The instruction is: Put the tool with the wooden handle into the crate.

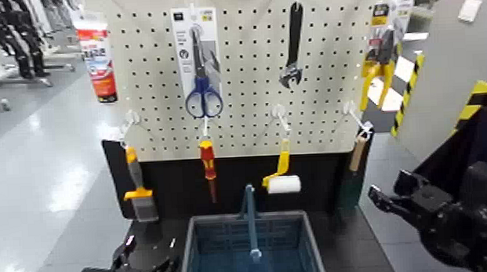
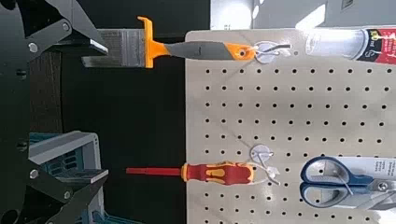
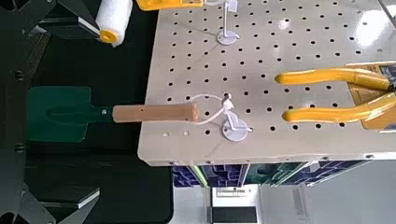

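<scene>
- Tool with the wooden handle [image 3: 154, 113]: one, hanging by a cord loop [image 3: 211, 109] from a white hook [image 3: 233, 127] on the pegboard [image 1: 250, 133]; in the head view it lies to the left of the right fingers and, as judged, a little beyond them, apart from both.
- Long axis: upright in the head view, handle above, head below. In the wrist view it shows in the gap between the two fingers, touching neither.
- Nearer arm: the right. Right gripper [image 1: 392, 189]: fingers apart, nothing between their tips.
- Left gripper [image 1: 150, 255]: well to the left of the right fingers, below the paintbrush [image 1: 142, 205]; its own fingers apart, empty. Likely not needed here.
- Appearance of tool: slim, round, pale tan wooden handle; flat, broad, dark green head, trowel-like; cord through the handle's end.
- Crate [image 1: 315, 248]: blue-grey, bar handle [image 1: 252, 223] across it; to the left of the right fingers and, by the look of it, lower.
- Step in hand, as judged: reaching for the tool, task near its start. The move calls for travel leftward and forward, closing across the upright handle, then freeing the loop.
- Risk, as judged: the loop may catch on the hook, or the tool swing if nudged.
</scene>
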### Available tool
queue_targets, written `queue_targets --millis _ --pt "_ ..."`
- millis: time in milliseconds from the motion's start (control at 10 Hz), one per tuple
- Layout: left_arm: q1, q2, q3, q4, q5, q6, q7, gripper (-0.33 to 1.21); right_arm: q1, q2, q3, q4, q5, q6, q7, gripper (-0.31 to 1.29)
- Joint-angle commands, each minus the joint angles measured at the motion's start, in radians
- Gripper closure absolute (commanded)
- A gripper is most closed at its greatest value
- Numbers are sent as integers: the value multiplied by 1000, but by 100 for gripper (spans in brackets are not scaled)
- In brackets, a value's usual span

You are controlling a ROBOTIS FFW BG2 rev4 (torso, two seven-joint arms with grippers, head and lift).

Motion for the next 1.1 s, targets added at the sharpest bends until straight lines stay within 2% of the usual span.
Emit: queue_targets --millis 100,300,700,1100 --pt "-7 0 -2 3 0 -2 0 36 -67 -29 6 85 -13 -7 39 12" --pt "-13 3 -5 8 0 -3 -2 36 -108 -41 35 126 -17 -12 59 12" --pt "-20 5 -11 17 0 -9 -5 36 -166 -44 121 192 -42 -33 75 12" --pt "-24 6 -13 23 3 -17 -5 36 -235 -51 175 304 -45 -77 85 14"
